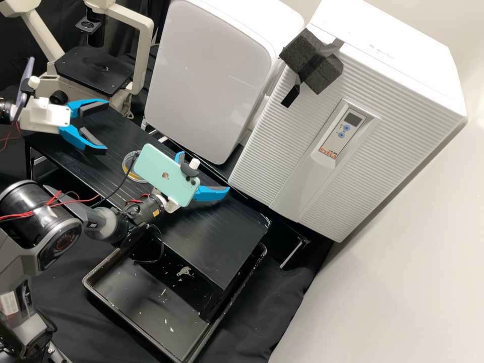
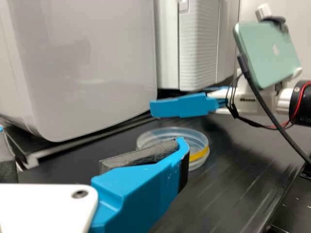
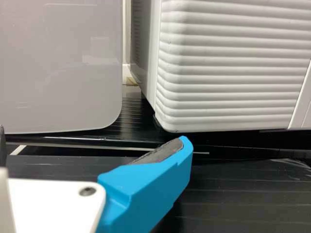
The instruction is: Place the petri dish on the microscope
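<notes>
Facing the dish (image 1: 129, 172), the left claw (image 1: 105, 124) stood spread beside the scope (image 1: 143, 53).
The dish lay flat on the bench (image 1: 201, 242), ahead of the left claw's fingertips and just beside the right claw (image 1: 203, 172), partly behind that claw's phone (image 1: 164, 174) in the high view. The left claw's fingers were wide apart with nothing between them, presumably because they needed room to go around the dish's wall. Its place between dish and stage (image 1: 96, 70) probably suited a short carry. The right claw's fingers were parted too, gripping nothing and pointing past the dish, so that claw seemed to have no part in the hold. It sat close enough, though, that the left claw's approach looked likely to need care. The dish was not on the stage; picking it up seemed the next step.
</notes>
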